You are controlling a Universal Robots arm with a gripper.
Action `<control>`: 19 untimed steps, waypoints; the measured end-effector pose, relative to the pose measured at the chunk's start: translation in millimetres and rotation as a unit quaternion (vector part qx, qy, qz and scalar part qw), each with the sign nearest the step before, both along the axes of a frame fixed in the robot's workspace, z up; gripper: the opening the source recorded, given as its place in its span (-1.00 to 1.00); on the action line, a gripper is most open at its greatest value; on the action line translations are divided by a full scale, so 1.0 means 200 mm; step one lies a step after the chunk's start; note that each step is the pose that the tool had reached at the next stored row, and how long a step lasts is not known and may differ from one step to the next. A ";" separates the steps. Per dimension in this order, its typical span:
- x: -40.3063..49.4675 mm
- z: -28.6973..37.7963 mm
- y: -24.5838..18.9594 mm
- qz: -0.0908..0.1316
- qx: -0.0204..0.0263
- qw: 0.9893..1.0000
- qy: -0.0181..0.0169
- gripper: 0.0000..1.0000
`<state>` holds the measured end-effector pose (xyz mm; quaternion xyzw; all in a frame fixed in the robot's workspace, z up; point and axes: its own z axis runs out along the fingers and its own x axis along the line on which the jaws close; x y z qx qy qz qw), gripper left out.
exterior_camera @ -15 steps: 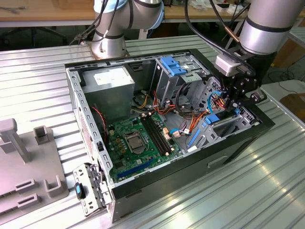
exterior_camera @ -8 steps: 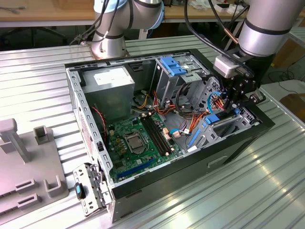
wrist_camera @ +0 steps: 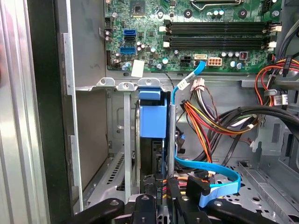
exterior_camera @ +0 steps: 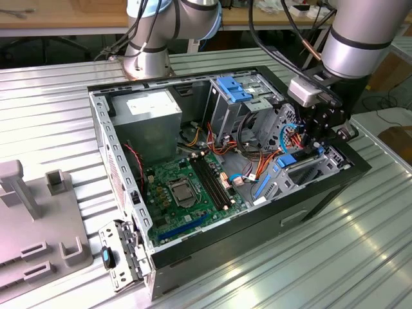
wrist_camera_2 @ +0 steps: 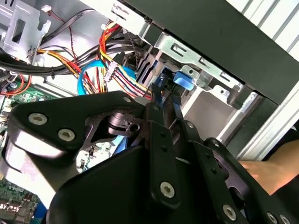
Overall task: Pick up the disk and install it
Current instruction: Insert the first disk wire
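the gripper hangs inside the open computer case, over the metal drive bay at the case's front corner on the exterior view's right. in the first wrist view the disk stands on edge in that bay, its bright blue caddy rail facing out and its dark body below, slotted between grey metal uprights. the gripper sits directly at the disk's near end, its black fingers pressed in on the disk's edge, pinching it. in the second wrist view the fingertips narrow to a close point against a blue tab of the disk at the bay's mouth. a pale blue ribbon cable and orange and yellow wires run just beside the disk. the green motherboard lies further inside the case, which rests on the ribbed metal surface.
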<state>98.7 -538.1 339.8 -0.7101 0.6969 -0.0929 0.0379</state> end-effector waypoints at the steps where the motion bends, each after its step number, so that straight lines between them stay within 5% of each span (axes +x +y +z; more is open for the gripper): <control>1: 0.000 0.014 0.000 0.000 0.000 1.000 0.000 -0.52; 9: 0.000 0.040 0.000 0.000 0.000 1.000 0.000 -0.52; 12: 0.000 0.041 0.000 0.000 0.000 1.000 0.000 -0.79; 19: 0.000 0.043 0.000 0.000 0.000 1.000 0.000 -0.79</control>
